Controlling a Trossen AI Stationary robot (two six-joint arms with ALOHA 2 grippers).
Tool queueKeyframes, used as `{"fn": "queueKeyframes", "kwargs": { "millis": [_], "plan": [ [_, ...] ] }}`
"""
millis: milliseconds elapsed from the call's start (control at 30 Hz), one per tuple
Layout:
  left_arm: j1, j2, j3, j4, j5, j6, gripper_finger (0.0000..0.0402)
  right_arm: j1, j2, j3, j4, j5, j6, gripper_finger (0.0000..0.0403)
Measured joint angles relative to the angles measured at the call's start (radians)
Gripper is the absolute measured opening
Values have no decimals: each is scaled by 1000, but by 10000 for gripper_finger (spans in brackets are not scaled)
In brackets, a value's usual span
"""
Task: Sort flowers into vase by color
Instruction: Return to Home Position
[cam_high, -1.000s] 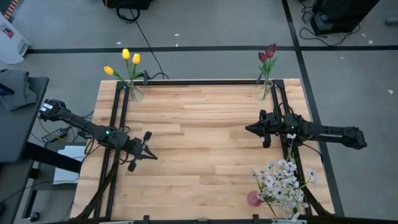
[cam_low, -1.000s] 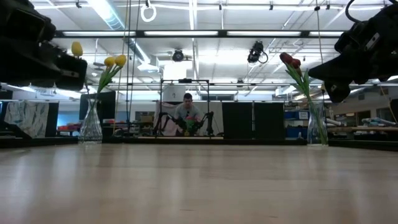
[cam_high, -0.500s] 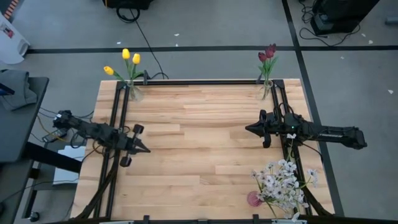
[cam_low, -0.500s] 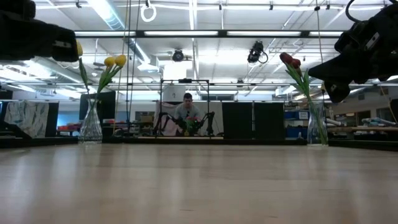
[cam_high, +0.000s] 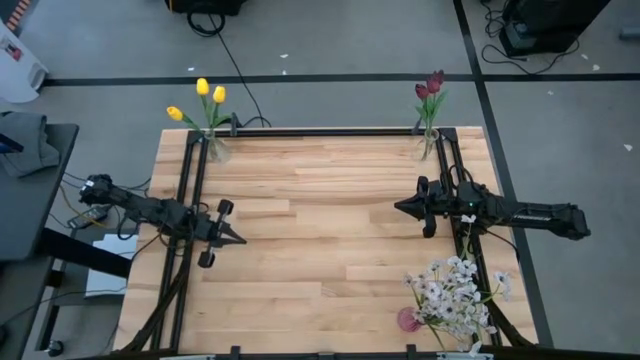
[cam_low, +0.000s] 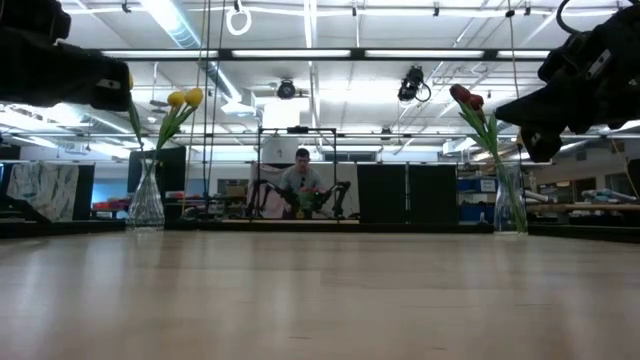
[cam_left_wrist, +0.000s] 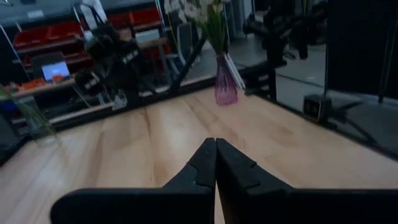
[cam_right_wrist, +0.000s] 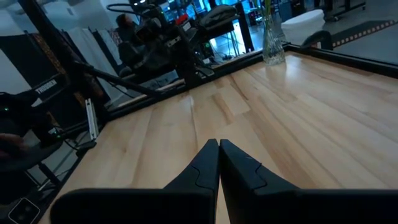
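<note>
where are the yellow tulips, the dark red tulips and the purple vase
yellow tulips (cam_high: 203, 87): high view, on one yellow bloom
dark red tulips (cam_high: 436, 78): high view, on the upper bloom
purple vase (cam_left_wrist: 225, 90): left wrist view, on its body

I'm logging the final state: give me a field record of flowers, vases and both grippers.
Yellow tulips: in left clear glass vase, table's far left corner
Dark red tulips: in right clear glass vase, far right corner
Whitish blossom sprays: in purple vase, near right
Left gripper: shut, empty
Right gripper: shut, empty
</note>
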Motion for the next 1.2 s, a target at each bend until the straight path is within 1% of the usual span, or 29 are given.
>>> {"fn": "queueKeyframes", "kwargs": {
  "millis": [333,1200],
  "plan": [
    [0,2,0,56,2,1,11,0,0,0,-1,0,0,25],
    [0,2,0,60,6,1,11,0,0,-1,-1,0,0,24]
  ]
}}
